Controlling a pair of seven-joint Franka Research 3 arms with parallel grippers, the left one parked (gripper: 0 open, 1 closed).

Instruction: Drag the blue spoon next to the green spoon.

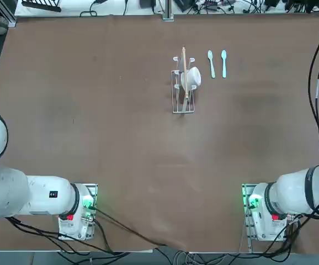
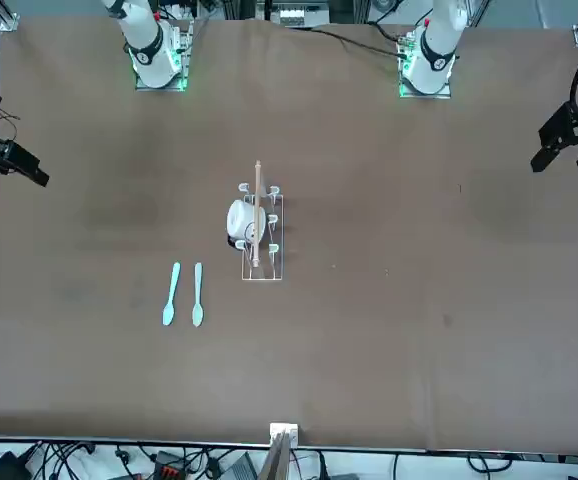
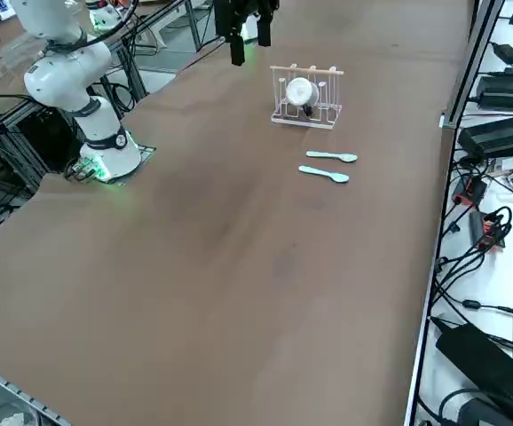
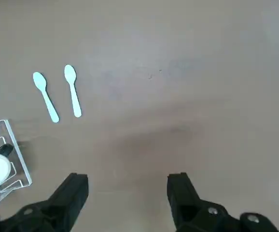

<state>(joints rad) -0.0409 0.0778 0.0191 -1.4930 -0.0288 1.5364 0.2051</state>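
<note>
While hanging above bare tabletop, well short of the spoons: right gripper [image 4: 127,178], fingers spread wide, grasping nothing. Nothing between the fingers but brown table [image 1: 93,138] surface. Not touching either spoon.

Blue spoon [image 1: 224,63] flat on the table, near the far edge, right of centre. Bowl toward the far edge, handle back toward the robot's edge. Same spoon picked out in the front view [image 2: 171,293], the right side view [image 3: 325,174] and the wrist view [image 4: 73,92].

Green spoon [image 1: 211,63] just beside it, on the side away from the right edge. Parallel, same heading, bowl level with the blue one's. Narrow strip of table between the two, not touching. Also seen from the front [image 2: 197,293], from the right side [image 3: 332,156] and from the wrist [image 4: 45,96].

Wire rack [image 1: 177,94] near the green spoon, further still from the right edge, clear of both spoons. White cup [image 1: 191,78] lodged in the rack on its side. Thin wooden stick [image 1: 185,72] along the top of the rack, running from far edge toward near edge.

Cables and dark boxes along the strip beyond the far edge. Rest of the brown surface bare as far as seen.
</note>
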